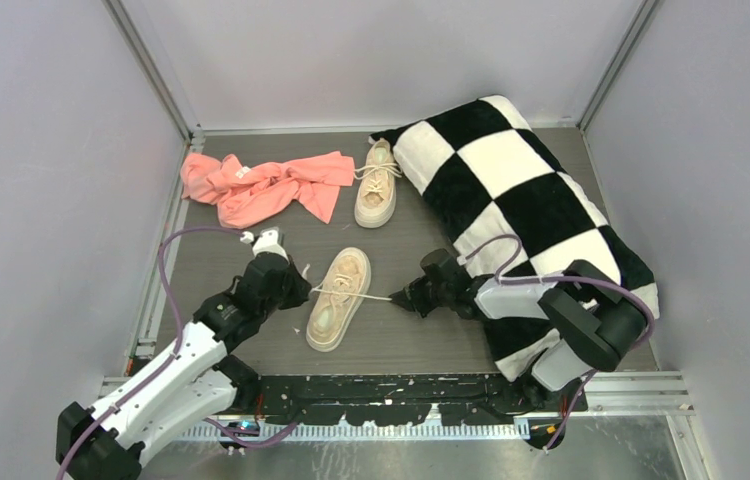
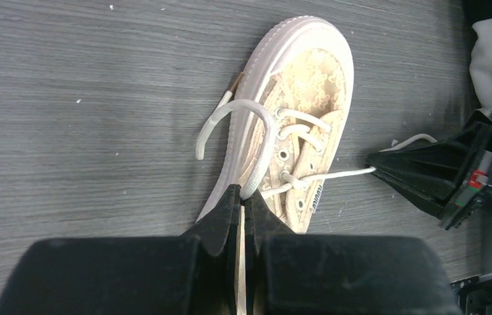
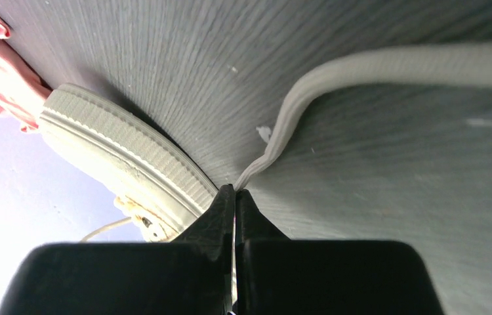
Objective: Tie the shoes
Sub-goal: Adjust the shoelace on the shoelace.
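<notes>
A: Fingertips of the left gripper (image 2: 241,197) sit closest, pressed together on the looped lace (image 2: 256,128) right at the sole edge of the near shoe (image 2: 309,85). What does this step ask for?

B: Most likely pulling the two strands tight. The right gripper (image 3: 235,193) is on the near shoe's opposite flank, its jaws closed on the taut lace (image 3: 361,69). That lace runs straight from the shoe's eyelets to its tips.

A: So how should it go?

B: Each arm should draw its strand away from the near shoe's tongue to its own side. Neither should pull harder, or the shoe may slide or tip.

A: Is there slack?

B: The loop beside the shoe's left flank has plenty. The taut strand appears to have none.

A: And the pair?

B: The near shoe lies on the table (image 1: 421,240) between both grippers. The far shoe (image 1: 377,183) lies well beyond it, with neither gripper near it.
</notes>
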Robot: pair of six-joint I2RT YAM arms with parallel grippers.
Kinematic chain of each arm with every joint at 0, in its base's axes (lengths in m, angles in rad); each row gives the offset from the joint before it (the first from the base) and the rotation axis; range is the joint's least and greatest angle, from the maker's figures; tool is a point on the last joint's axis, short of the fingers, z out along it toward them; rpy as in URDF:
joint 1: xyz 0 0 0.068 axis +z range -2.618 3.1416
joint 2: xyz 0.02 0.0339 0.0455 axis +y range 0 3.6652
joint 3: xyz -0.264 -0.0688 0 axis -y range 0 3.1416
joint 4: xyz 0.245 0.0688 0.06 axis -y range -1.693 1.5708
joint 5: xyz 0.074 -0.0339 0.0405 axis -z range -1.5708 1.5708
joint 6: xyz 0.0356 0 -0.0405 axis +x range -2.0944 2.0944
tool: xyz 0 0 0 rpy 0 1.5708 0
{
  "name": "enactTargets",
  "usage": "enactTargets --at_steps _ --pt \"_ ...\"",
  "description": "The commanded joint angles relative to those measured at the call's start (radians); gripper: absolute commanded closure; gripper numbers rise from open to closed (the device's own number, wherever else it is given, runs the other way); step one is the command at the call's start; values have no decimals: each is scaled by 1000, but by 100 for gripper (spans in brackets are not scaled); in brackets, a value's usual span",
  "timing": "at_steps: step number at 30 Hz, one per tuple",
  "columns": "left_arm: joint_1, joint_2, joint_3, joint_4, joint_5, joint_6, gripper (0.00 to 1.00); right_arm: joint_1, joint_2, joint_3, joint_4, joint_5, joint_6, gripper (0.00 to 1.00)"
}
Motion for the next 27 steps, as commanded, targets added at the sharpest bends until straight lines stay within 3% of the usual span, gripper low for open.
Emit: enactTargets --at_steps 1,11,18,27 --pt "3 -31 -34 -42 -95 -40 100 -17 -95 23 -188 89 -67 100" --pt "2 132 -121 9 -16 -122 100 -19 -213 -14 -327 172 -143 99" --pt "-8 193 -209 217 226 -253 100 -23 -232 9 -369 212 -191 100" --pt "-176 321 -200 389 284 -416 100 -58 -233 17 -364 226 -220 99"
